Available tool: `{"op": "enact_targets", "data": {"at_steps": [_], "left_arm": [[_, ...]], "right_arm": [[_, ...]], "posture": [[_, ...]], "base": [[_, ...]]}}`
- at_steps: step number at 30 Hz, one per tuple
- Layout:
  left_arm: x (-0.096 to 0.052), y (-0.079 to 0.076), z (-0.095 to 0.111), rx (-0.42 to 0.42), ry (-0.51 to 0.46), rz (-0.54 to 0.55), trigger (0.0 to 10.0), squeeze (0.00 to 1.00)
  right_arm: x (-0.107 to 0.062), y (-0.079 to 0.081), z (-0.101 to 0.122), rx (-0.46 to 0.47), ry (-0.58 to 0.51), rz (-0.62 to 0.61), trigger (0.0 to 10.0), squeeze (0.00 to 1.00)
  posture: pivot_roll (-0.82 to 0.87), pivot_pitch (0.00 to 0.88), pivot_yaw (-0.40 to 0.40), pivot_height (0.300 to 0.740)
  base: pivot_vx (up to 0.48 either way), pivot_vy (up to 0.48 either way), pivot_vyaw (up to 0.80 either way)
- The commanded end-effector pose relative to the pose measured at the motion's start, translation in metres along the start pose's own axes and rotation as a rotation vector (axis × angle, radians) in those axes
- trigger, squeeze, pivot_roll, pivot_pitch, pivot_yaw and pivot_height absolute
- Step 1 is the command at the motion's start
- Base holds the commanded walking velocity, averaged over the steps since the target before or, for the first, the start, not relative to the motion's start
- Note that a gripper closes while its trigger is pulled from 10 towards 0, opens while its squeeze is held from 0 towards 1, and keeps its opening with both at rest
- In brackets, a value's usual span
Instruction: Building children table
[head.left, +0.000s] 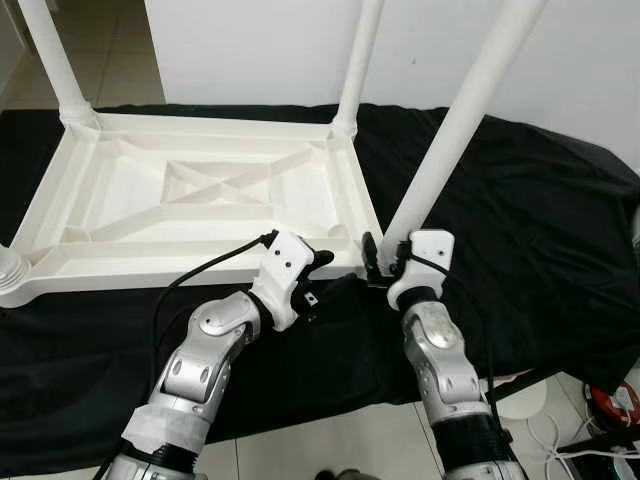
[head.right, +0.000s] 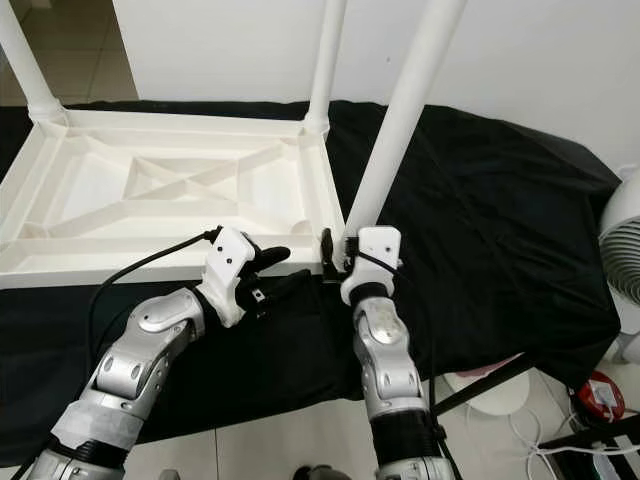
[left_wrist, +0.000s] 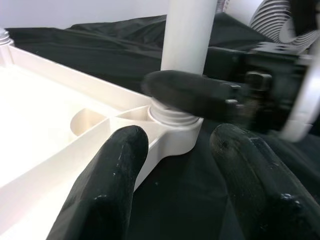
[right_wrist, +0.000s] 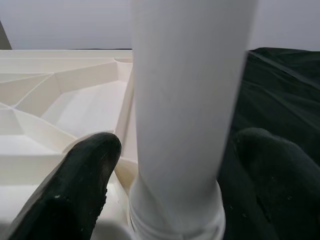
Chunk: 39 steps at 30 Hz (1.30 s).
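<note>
A white plastic table top (head.left: 200, 215) lies upside down on a black cloth (head.left: 520, 220), with white legs standing up from its corners. The near right leg (head.left: 440, 150) rises from its corner socket (left_wrist: 175, 125). My right gripper (head.left: 385, 258) is open around this leg just above the socket, one black finger (right_wrist: 85, 190) on each side of it. Just left of that corner, my left gripper (head.left: 322, 278) hovers open over the cloth with nothing between its fingers (left_wrist: 110, 185).
Other legs stand at the far right (head.left: 360, 60) and far left (head.left: 55, 60) corners, and a leg base (head.left: 8, 270) shows at the near left. A white fan (head.right: 625, 250) stands to the right of the cloth. Cables (head.left: 600, 420) lie on the floor.
</note>
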<state>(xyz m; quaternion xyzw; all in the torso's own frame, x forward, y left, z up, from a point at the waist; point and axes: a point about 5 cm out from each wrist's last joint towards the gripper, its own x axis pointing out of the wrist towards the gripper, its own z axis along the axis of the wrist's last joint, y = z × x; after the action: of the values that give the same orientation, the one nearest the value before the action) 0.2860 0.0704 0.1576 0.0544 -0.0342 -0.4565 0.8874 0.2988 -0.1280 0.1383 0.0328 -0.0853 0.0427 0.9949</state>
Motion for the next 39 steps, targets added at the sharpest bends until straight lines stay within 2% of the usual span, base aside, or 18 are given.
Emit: {"op": "enact_targets", "data": {"at_steps": [1, 2, 12, 17, 29, 37, 39], "left_arm": [[0.000, 0.000, -0.004, 0.000, 0.012, 0.052, 10.0, 0.00], [-0.002, 0.000, -0.006, -0.004, 0.019, 0.053, 10.0, 0.00], [0.001, 0.002, -0.006, -0.002, 0.018, 0.056, 10.0, 0.00], [0.000, 0.003, -0.003, -0.007, 0.002, 0.070, 10.0, 0.00], [-0.007, -0.006, -0.009, -0.032, 0.018, 0.068, 10.0, 0.00], [-0.010, 0.000, -0.004, 0.009, 0.009, 0.070, 10.0, 0.00], [-0.013, -0.001, -0.003, 0.024, 0.002, 0.068, 10.0, 0.00]], "right_arm": [[-0.003, -0.002, 0.002, -0.003, -0.014, 0.013, 10.0, 1.00], [-0.010, -0.006, -0.003, -0.014, 0.002, 0.017, 10.0, 0.00], [-0.014, -0.011, -0.005, -0.028, 0.006, -0.005, 10.0, 0.00], [-0.016, -0.012, 0.004, -0.044, -0.028, -0.004, 10.0, 0.00], [-0.032, -0.019, 0.003, -0.053, -0.027, -0.031, 10.0, 0.00], [-0.046, -0.016, 0.004, -0.086, -0.029, 0.032, 10.0, 0.00], [-0.053, -0.012, 0.004, -0.088, -0.020, 0.094, 10.0, 0.00]], "posture": [[0.08, 0.044, -0.104, 0.740], [0.07, 0.037, -0.097, 0.740], [0.06, 0.024, -0.093, 0.740], [0.03, 0.099, -0.086, 0.740], [0.03, 0.122, -0.088, 0.740], [0.05, 0.128, -0.103, 0.740], [0.06, 0.132, -0.106, 0.740]], "base": [[0.000, 0.000, 0.00], [0.000, 0.000, 0.00], [0.000, 0.000, 0.00], [0.000, 0.000, 0.00], [0.000, 0.000, 0.00], [0.000, 0.000, 0.00], [0.000, 0.000, 0.00]]}}
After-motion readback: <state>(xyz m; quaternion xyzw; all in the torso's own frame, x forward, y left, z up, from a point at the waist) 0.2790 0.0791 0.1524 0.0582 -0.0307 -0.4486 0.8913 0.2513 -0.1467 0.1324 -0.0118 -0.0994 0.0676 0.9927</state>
